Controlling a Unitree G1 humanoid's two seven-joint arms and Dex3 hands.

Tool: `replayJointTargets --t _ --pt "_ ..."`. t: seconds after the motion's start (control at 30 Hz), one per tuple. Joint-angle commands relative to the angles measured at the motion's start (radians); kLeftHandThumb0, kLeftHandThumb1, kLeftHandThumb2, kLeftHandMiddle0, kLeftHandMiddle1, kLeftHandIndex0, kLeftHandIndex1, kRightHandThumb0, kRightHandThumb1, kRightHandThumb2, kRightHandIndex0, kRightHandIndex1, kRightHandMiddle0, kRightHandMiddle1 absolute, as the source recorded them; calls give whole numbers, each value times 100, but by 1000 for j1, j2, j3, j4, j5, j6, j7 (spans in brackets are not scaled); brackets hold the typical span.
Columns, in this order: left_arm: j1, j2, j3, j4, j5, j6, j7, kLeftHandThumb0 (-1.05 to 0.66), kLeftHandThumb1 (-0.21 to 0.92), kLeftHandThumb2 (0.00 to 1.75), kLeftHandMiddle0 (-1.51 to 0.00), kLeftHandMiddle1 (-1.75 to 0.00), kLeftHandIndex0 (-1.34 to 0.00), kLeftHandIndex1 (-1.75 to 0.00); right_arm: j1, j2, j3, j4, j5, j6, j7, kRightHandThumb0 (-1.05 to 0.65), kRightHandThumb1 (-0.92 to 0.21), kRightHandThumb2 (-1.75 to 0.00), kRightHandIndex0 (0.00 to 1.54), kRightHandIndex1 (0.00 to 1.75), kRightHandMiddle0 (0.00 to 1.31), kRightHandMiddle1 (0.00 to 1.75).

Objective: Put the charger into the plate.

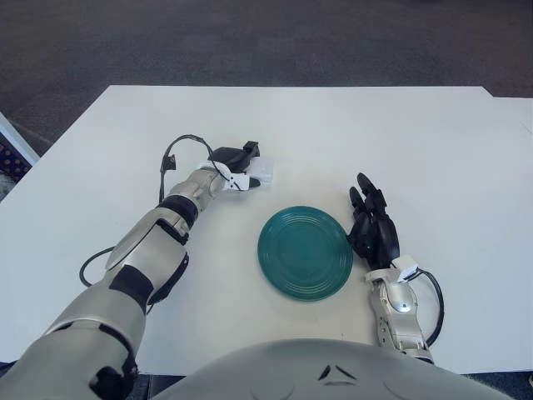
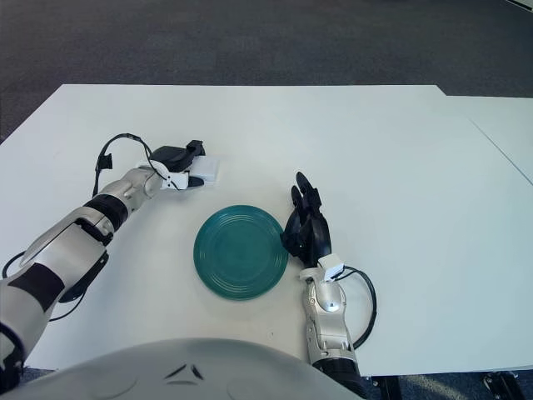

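Left hand (image 1: 236,167) is upper left of centre, fingers closed around the small white boxy charger (image 1: 261,172), just above-left of the round ridged teal plate (image 1: 305,252). Right hand (image 2: 307,223) sits at the plate's right rim, fingers loose, holding nothing. The flat white table (image 1: 433,150) has wide bare room toward the top and right edges.

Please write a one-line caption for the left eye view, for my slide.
Left robot hand reaches the white charger beyond the green plate; right robot hand shows beside the plate's right.

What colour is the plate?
Dark teal green plate, with faint concentric rings; clearest in the left eye view.
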Motion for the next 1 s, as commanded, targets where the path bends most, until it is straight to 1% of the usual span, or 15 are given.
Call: replayJointTargets --t 0.0,0.2,0.27,0.33,0.4,0.43,0.53,0.57,0.6,0.63,0.67,0.73,0.8,0.87,0.97 --pt "57 -4 -23 20 29 4 -3 -45 92 63 -90 -175 -76 -175 52 2 -12 130 10 56 -2 -87 -92 -93 13 0 0 32" --pt "57 -3 -18 -6 22 -3 22 -44 92 64 -88 -175 -75 -175 57 6 -21 127 20 41 -2 -87 -92 -92 13 0 0 33" --pt "24 15 11 -39 -5 -18 3 -44 92 64 -88 -175 -74 -175 58 5 -23 125 25 42 2 -87 -92 -92 14 0 0 34" --pt "-2 45 66 -134 -56 -23 -45 -44 92 64 -87 -175 -74 -175 58 5 -27 127 29 43 3 -87 -92 -92 14 0 0 35" --pt "-2 72 117 -266 -97 2 -106 -44 92 63 -88 -175 -73 -175 57 5 -30 129 32 44 4 -88 -92 -92 14 1 0 36" --pt "3 80 137 -334 -110 25 -137 -44 92 63 -88 -175 -73 -175 57 5 -32 131 33 44 4 -88 -92 -92 14 1 0 36" --pt "17 90 177 -481 -127 87 -196 -43 92 61 -89 -175 -73 -175 56 6 -35 134 34 46 0 -88 -92 -92 15 1 0 37" --pt "53 104 194 -609 -126 126 -234 -43 92 61 -90 -175 -73 -175 56 5 -34 134 27 48 -3 -88 -92 -92 15 1 0 38" --pt "81 115 206 -705 -125 157 -263 -43 92 60 -90 -175 -73 -175 55 3 -33 134 22 49 -6 -88 -92 -92 15 1 0 39" --pt "95 127 218 -779 -126 178 -293 -43 92 60 -91 -175 -74 -175 56 2 -32 134 19 50 -7 -88 -92 -92 15 1 0 39" --pt "103 134 227 -824 -125 193 -313 -44 92 60 -91 -175 -74 -175 56 1 -31 134 16 50 -7 -88 -92 -92 15 0 0 39" --pt "91 139 229 -805 -122 175 -310 -44 92 60 -91 -175 -75 -175 60 -1 -30 132 19 54 -2 -88 -92 -92 15 0 0 40" --pt "100 148 231 -824 -113 170 -318 -44 92 60 -91 -175 -76 -175 66 -4 -29 127 22 60 4 -88 -92 -92 15 0 0 40" --pt "120 171 241 -880 -114 154 -339 -44 92 60 -92 -175 -77 -175 70 -7 -27 124 14 60 0 -89 -92 -92 15 0 0 39" --pt "135 186 254 -932 -118 145 -370 -45 92 59 -93 -175 -79 -175 71 -11 -25 123 9 61 -2 -89 -92 -91 15 0 0 39"
